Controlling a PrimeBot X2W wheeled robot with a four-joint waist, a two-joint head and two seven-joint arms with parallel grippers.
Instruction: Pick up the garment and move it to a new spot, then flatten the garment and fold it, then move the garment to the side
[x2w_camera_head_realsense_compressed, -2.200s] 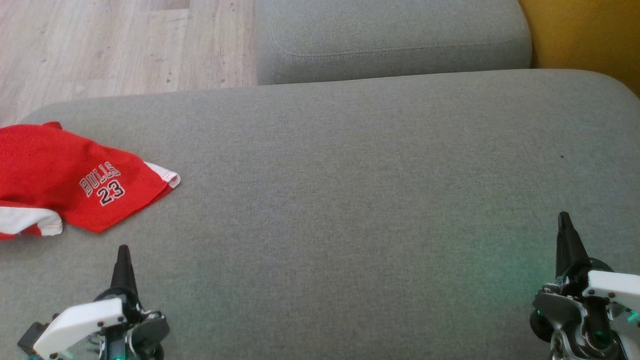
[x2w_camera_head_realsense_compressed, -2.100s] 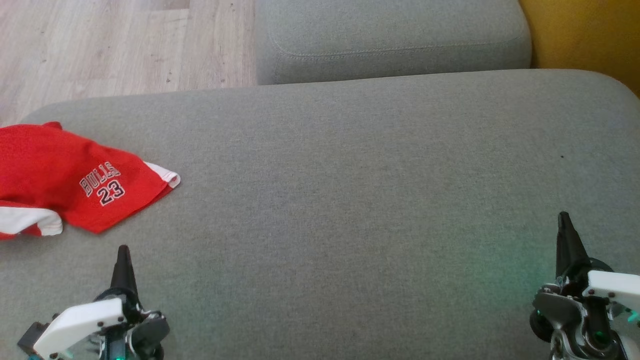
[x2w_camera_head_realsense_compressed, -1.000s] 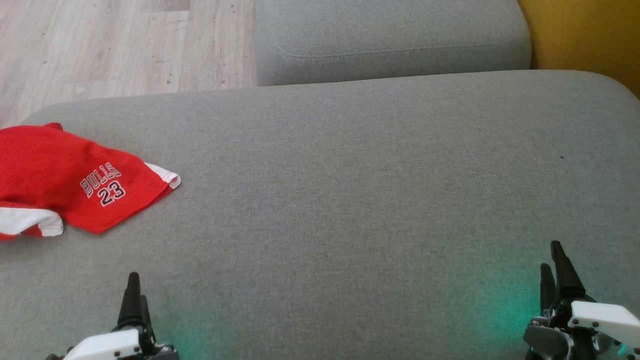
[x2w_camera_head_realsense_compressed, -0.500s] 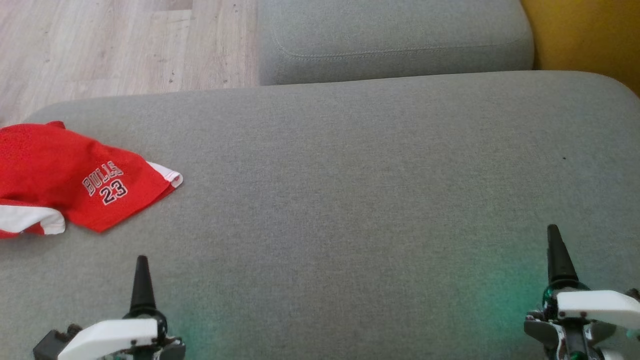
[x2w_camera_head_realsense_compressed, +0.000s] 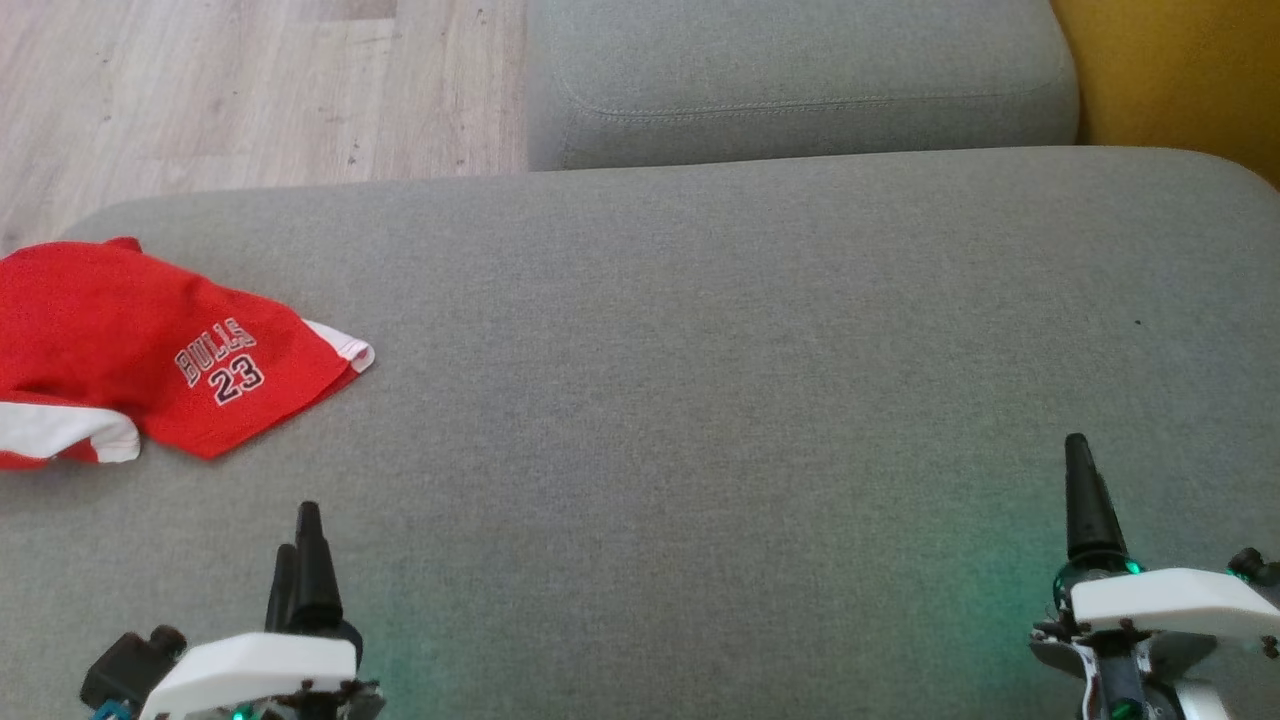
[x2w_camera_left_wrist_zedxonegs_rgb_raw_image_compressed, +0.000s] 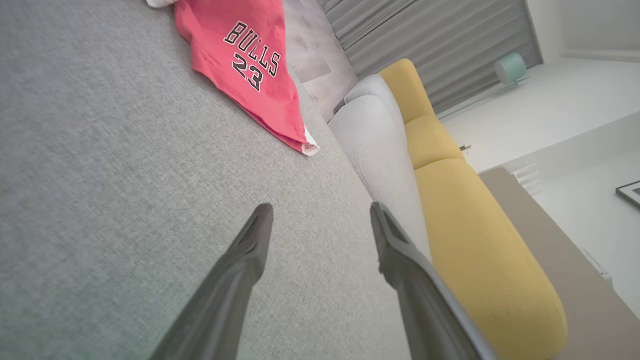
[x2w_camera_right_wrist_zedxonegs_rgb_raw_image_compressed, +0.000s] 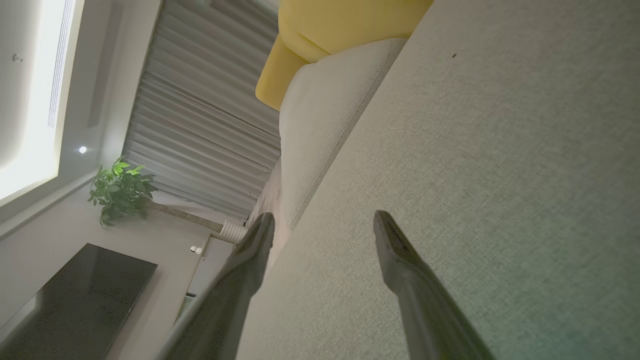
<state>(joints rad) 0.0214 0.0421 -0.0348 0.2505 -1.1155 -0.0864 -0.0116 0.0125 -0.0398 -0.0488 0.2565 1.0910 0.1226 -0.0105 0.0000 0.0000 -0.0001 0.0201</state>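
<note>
Grey cushion (x2w_camera_head_realsense_compressed: 700, 330) w/ red garment (x2w_camera_head_realsense_compressed: 110, 340) far left; left tool (x2w_camera_left_wrist_zedxonegs_rgb_raw_image_compressed: 321, 212) & right tool (x2w_camera_right_wrist_zedxonegs_rgb_raw_image_compressed: 324, 220) spread, empty.

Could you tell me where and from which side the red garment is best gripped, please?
Probably the white-trimmed corner of the red garment: it juts out flat onto the grey cushion, clear of the bunched folds. The open left gripper could come from above on its right side and pinch that edge.
</note>
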